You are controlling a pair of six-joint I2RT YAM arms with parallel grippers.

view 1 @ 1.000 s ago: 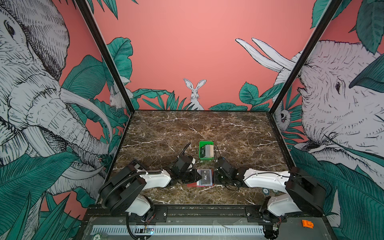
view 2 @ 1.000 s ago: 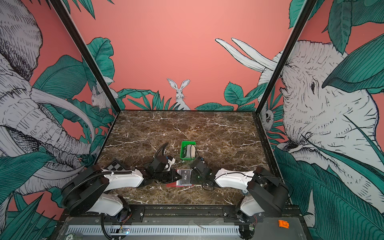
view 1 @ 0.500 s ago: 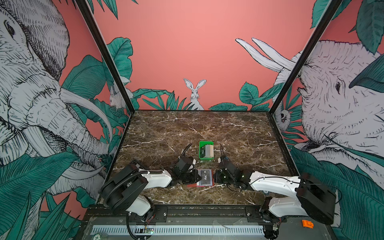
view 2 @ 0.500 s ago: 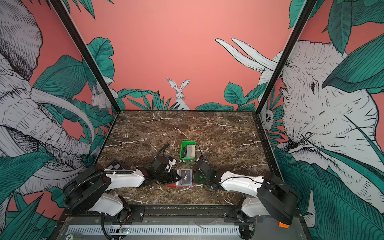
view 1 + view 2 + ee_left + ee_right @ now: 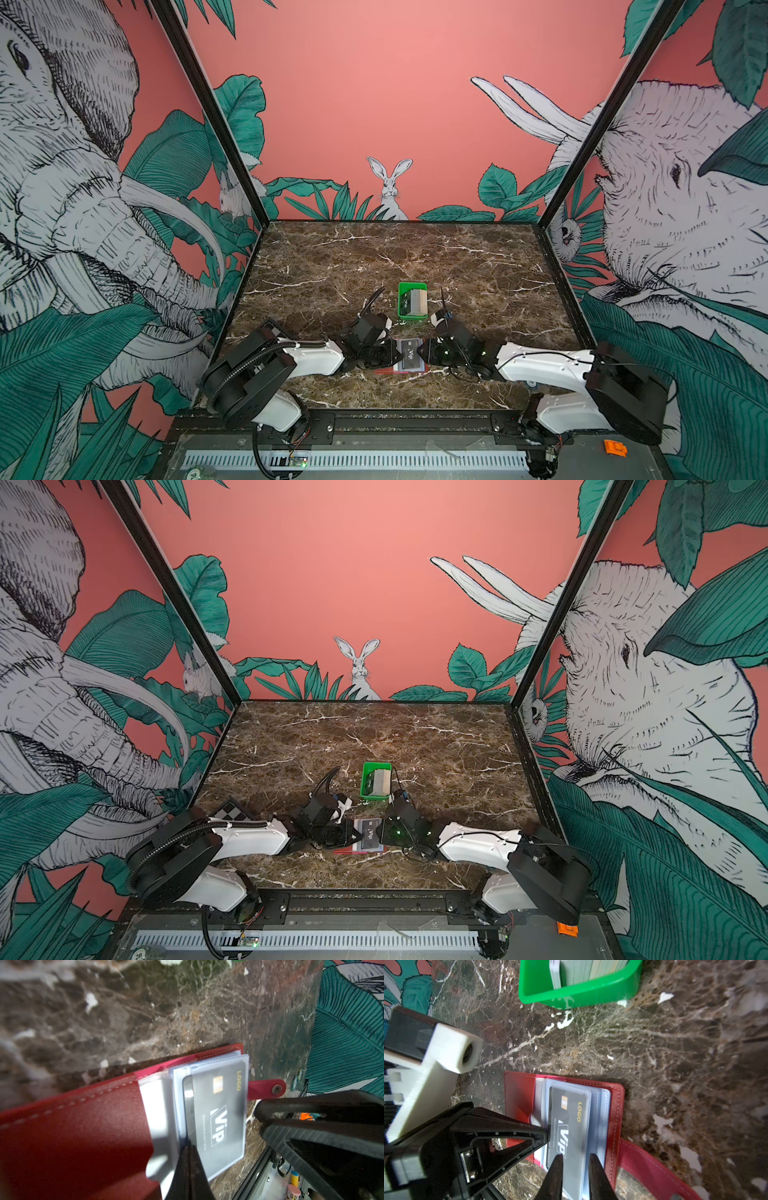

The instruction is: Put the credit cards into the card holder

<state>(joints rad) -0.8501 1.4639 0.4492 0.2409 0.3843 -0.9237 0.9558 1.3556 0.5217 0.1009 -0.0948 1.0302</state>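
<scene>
Red leather-look folding card holder (image 5: 72, 1126): fine-grained, matt, with pale stitched seams and a dull metal snap (image 5: 276, 1089) on its tab. Its clear plastic sleeves (image 5: 600, 1118) are smooth, faintly sheened. Dark grey plastic VIP card (image 5: 218, 1118): satin-smooth. Green plastic tray (image 5: 577, 991): glossy. Brown marble-look surface (image 5: 675, 1043): polished, reflective

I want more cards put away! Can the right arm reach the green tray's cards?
Probably yes. The green tray sits open-topped just beyond the card holder, cards standing inside, and nothing stands between it and the right gripper.
</scene>
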